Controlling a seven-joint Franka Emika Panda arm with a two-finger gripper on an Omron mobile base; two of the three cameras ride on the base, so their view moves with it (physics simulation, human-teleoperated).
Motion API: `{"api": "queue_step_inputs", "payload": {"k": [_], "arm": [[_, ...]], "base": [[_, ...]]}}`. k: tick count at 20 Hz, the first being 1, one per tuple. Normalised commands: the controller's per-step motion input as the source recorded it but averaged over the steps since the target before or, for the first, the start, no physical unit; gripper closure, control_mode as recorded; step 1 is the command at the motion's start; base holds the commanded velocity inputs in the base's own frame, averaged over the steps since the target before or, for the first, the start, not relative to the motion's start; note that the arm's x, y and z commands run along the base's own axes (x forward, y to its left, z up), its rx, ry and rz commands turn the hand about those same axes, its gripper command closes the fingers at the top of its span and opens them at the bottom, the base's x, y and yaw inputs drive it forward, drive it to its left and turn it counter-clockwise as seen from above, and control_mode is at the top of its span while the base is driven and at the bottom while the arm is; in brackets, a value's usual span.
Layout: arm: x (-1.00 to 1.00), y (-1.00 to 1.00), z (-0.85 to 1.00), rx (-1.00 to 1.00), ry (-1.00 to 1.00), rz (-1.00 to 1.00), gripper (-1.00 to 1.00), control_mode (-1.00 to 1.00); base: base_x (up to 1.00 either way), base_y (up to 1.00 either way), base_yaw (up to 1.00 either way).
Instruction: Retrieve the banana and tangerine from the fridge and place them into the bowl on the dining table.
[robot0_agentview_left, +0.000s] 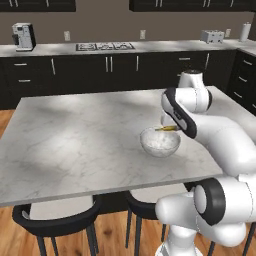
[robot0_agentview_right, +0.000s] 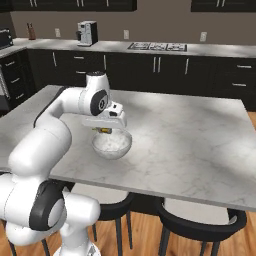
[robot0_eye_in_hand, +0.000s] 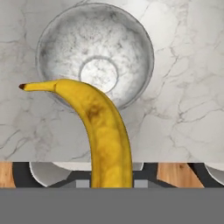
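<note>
The yellow banana rises from the bottom of the hand view, its dark tip pointing left across the near rim of the bowl. My gripper is shut on the banana and hovers just above the white marbled bowl. Nothing lies inside the bowl. It stands on the marble dining table, near the edge closest to me. In the left base view my forearm hides most of the hand, and a bit of banana shows over the rim. The tangerine and the fridge are out of view.
Dark round-backed chairs are tucked under the table's near edge. Beyond the table runs a dark kitchen counter with a coffee machine, a stove top and a toaster.
</note>
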Motion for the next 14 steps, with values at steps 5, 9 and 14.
{"api": "queue_step_inputs", "payload": {"k": [5, 9, 14], "arm": [[0.04, 0.00, -0.43, 0.00, 0.00, -0.04, 1.00, -1.00], [0.20, 0.00, -0.22, 0.00, 0.00, -0.01, 1.00, -1.00], [0.30, 0.00, -0.12, 0.00, 0.00, 0.00, 1.00, -1.00]], "base": [[0.00, 0.00, 0.00], [0.00, 0.00, 0.00], [0.00, 0.00, 0.00]]}}
